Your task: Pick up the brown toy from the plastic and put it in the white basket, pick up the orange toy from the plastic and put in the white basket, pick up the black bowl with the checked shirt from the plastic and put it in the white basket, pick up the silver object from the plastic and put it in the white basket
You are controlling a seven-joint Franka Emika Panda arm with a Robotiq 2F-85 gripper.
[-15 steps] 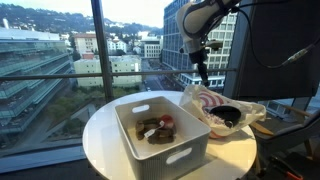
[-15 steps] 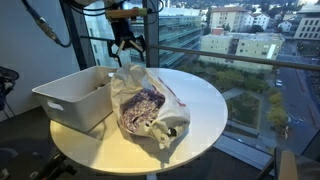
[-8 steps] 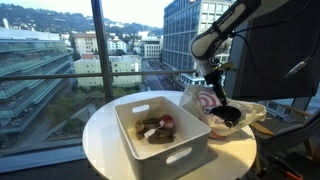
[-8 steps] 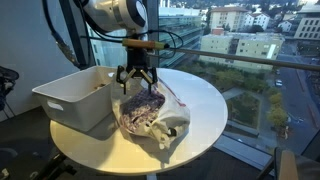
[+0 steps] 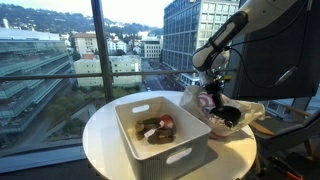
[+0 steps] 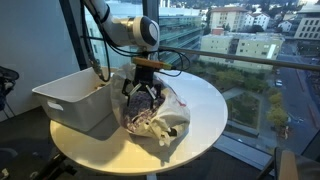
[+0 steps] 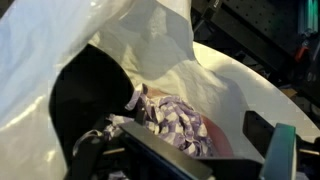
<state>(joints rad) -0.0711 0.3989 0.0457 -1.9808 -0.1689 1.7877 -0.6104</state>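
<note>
On the table (image 6: 205,105), the plastic (image 6: 168,118) is lying beside the white basket (image 6: 65,100); the gripper (image 6: 143,101) is hanging at the bag's mouth with its 2 fingers spread wide, pinching nothing; in the wrist view the checked shirt (image 7: 178,126) is showing inside the plastic beside the dark curve of the black bowl (image 7: 82,100), partly veiled by the film, and the fingers (image 7: 283,150) are being cut off by the frame edge; in an exterior view the brown toy (image 5: 149,129) and the orange toy (image 5: 168,123) are sitting in the basket, small and blurred; the bag's folds are hiding the rest of its inside.
</note>
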